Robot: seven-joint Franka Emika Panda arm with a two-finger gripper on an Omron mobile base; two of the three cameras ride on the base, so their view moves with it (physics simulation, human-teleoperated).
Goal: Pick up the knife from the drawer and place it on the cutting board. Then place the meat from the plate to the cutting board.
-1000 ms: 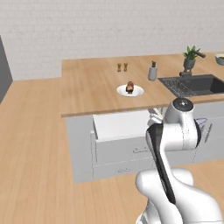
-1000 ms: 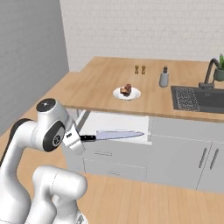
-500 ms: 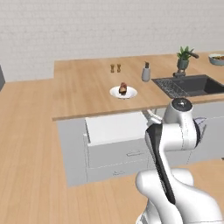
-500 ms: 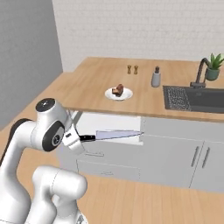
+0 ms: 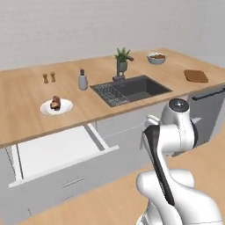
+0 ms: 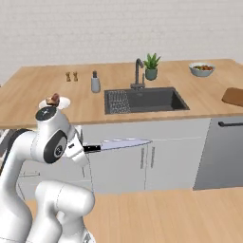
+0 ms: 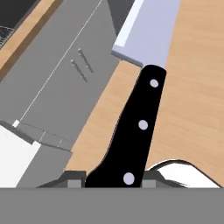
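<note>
Carrying the knife (image 6: 118, 144): our gripper (image 6: 81, 149) is clamped on its black handle, blade level in front of the cabinets. Drawer (image 5: 57, 151) stands open, now without the knife. Board (image 5: 196, 76) lies far along the counter, bare. Meat (image 5: 55, 103) sits on the plate (image 5: 46, 108), untouched. Both placements remain.

both base views look forward and down from behind the arm, sharing the countertop (image 5: 26, 94) and sink (image 6: 144, 99); the hand view looks closely along the knife (image 7: 135, 127).

1 knife (image 6: 121, 144), 1 plate (image 5: 56, 107), 2 shakers (image 5: 49, 78), 1 cutting board (image 5: 196, 76), 1 bowl (image 5: 157, 57).
</note>
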